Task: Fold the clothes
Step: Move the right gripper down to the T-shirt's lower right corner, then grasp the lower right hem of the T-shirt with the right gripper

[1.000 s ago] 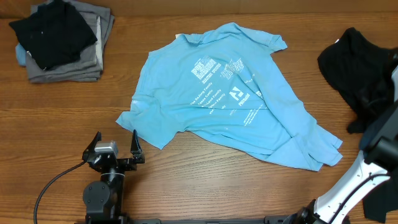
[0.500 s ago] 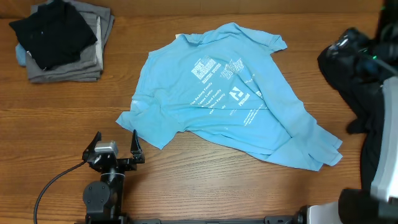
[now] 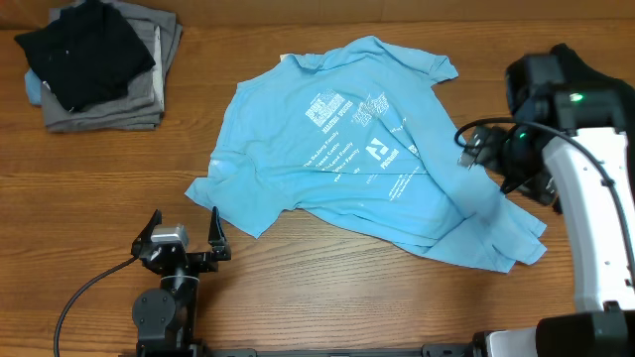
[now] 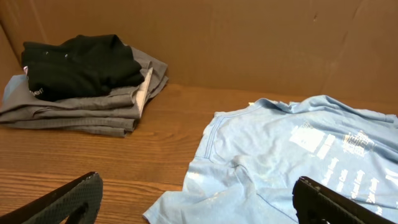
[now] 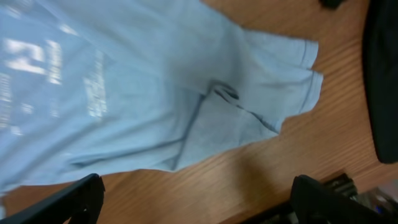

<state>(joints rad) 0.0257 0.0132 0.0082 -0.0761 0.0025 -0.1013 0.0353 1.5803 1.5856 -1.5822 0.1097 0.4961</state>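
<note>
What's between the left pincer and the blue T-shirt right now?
Only bare table wood; the overhead view shows nothing between the left pincer and the T-shirt.

Looking down on a warm brown wooden desk [image 3: 317,297], with grain lying side to side across the whole overhead view. Facing, in the left wrist view, a plain tan wall [image 4: 261,43] like cardboard, rising straight from the desk's far edge and folding into a side panel [image 4: 5,56] at far left. Catching soft, even light; showing only faint shadows on the wood.
</note>
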